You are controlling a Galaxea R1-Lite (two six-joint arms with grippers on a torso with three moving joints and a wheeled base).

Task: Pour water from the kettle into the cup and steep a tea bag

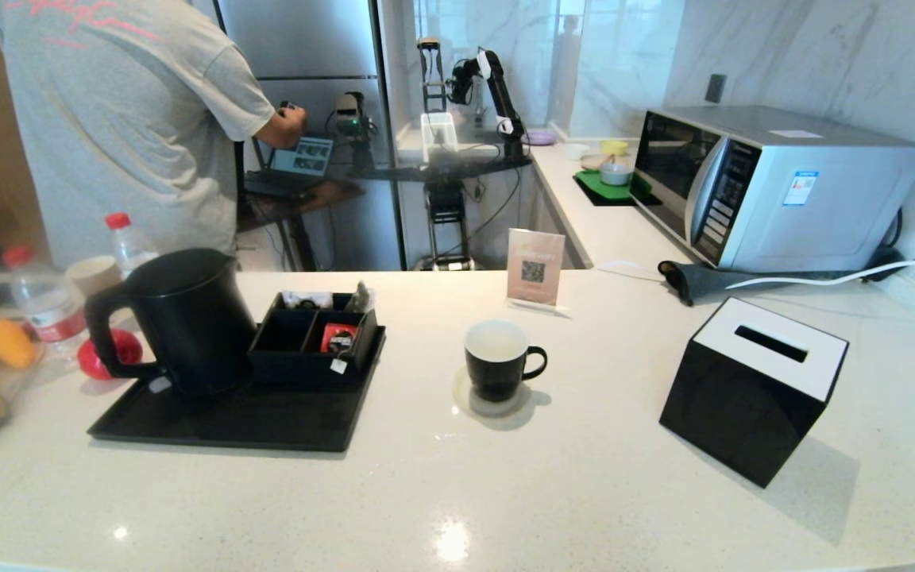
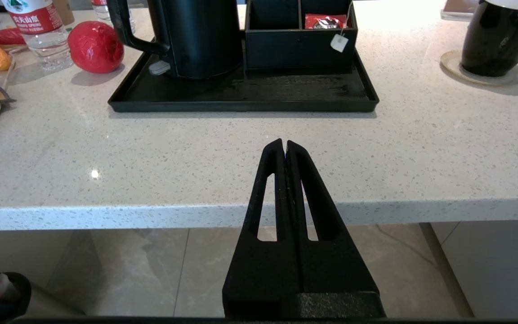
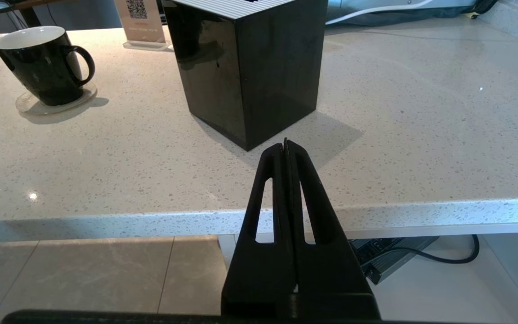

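The matte black kettle (image 1: 179, 318) stands upright on a black tray (image 1: 227, 421) at the counter's left, its loop handle facing left. Beside it a black compartment box (image 1: 310, 338) holds a red packet, and the tea bag's pale square tag (image 2: 339, 42) hangs over the box's front wall. The black cup (image 1: 499, 359) with a white inside sits on a round coaster mid-counter, handle to the right; I see no water in it. My left gripper (image 2: 284, 143) is shut and empty, near the counter's front edge. My right gripper (image 3: 286, 143) is likewise shut and empty, near the front edge.
A black tissue box (image 1: 753, 385) with a white top stands at the right. A microwave (image 1: 767, 187) sits at the back right, a QR card stand (image 1: 534, 270) behind the cup. Water bottles, a red ball (image 1: 112, 353) and a person (image 1: 116, 119) are at the left.
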